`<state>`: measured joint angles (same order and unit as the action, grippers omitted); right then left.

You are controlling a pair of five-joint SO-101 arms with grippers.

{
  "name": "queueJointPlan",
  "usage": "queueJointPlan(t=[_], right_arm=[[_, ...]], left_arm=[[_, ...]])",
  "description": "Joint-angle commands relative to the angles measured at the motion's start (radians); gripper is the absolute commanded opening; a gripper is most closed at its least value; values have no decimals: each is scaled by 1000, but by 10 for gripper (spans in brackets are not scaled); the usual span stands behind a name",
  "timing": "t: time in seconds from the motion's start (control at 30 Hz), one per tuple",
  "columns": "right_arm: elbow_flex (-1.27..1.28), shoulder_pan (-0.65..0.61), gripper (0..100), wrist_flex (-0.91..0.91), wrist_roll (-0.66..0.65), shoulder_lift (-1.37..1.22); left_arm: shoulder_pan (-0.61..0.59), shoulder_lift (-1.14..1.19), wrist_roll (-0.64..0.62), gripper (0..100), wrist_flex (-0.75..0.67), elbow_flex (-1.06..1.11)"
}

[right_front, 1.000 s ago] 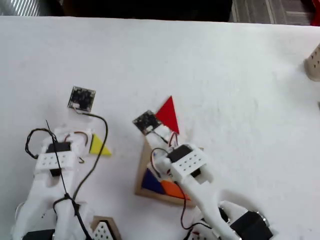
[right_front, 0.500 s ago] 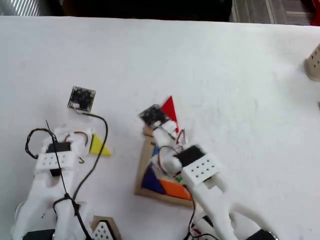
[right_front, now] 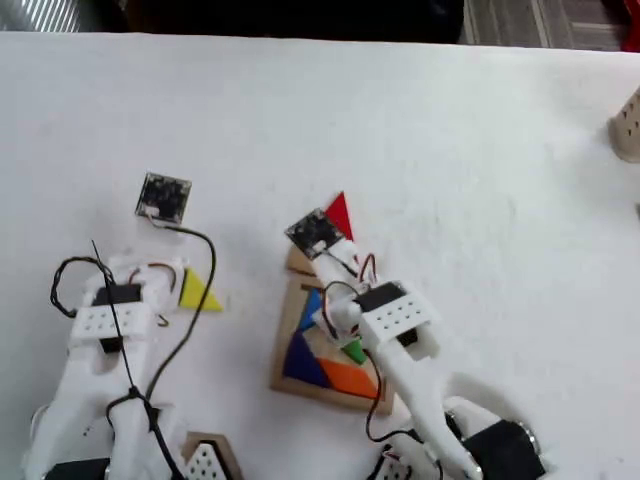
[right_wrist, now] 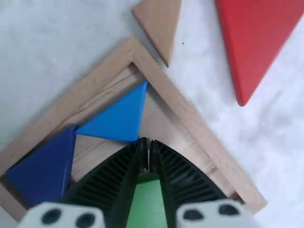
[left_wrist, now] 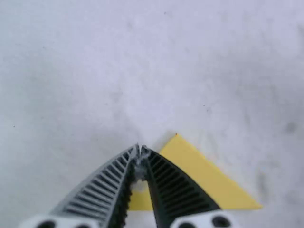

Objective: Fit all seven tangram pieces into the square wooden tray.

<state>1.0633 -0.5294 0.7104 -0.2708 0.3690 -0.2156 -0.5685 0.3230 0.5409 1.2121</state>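
— How is the right end effector (right_wrist: 146, 143) held?
— It is clenched, its ribbed fingers (right_wrist: 185, 175) pressed tip to tip; nothing is seen pinched at the tips; it is held over the inside of the square wooden tray (right_wrist: 190, 116), and a green piece (right_wrist: 149, 202) is seen beneath it on the tray floor.
— What else is laid in the tray?
— A light blue triangle (right_wrist: 121, 118) is set just beyond the fingertips, one point tucked into the tray's corner; a dark blue piece (right_wrist: 42, 166) is laid just beside it; in the high view an orange piece (right_front: 350, 376) is placed at 6 o'clock within the tray, next to the dark blue one.
— And outside it?
— A plain wooden triangle (right_wrist: 159, 21) is laid on the tabletop (right_front: 470, 150) just off the tray's 11 o'clock corner, close beside the rim; a red triangle (right_wrist: 256, 38) is found at 12 o'clock of the tray, a little farther out.
— And the left end effector (left_wrist: 140, 153)?
— It is likewise closed, tips together, held close above the tabletop; the yellow triangle (left_wrist: 204, 180) is laid flat there, partly covered by the fingers; it is placed well apart from the tray, between 9 and 10 o'clock of it.
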Motion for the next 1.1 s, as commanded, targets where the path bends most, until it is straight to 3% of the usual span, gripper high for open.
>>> queueJointPlan(t=[0.0,0.83,0.97,1.07], right_arm=[[-49,-35,18,7,-18,-2],[-44,-77,19,-130,-18,41],[-60,-68,18,-51,-18,62],[-77,7,18,82,-18,160]], left_arm=[[-8,-35,11,23,-17,-6],[-7,-35,11,23,-17,-6],[-7,-35,11,23,-17,-6],[-7,-35,11,23,-18,-6]])
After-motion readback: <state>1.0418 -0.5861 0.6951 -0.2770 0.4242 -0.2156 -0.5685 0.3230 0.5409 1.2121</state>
